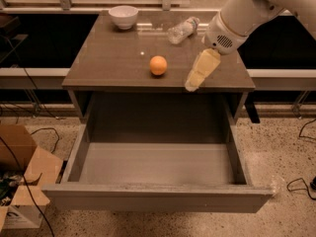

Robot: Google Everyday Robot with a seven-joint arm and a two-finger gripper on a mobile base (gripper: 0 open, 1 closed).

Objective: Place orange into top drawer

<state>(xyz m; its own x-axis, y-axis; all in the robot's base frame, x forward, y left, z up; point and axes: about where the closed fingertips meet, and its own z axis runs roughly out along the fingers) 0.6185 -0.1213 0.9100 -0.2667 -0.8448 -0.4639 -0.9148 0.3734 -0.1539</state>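
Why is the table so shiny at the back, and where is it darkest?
Camera view: glare makes pale streaks on the tabletop between the bowl and the bottle; the darkest patches are the black areas on either side of the tabletop; the open top drawer's floor is evenly lit; the orange glows bright; the gripper hangs over the front right edge.
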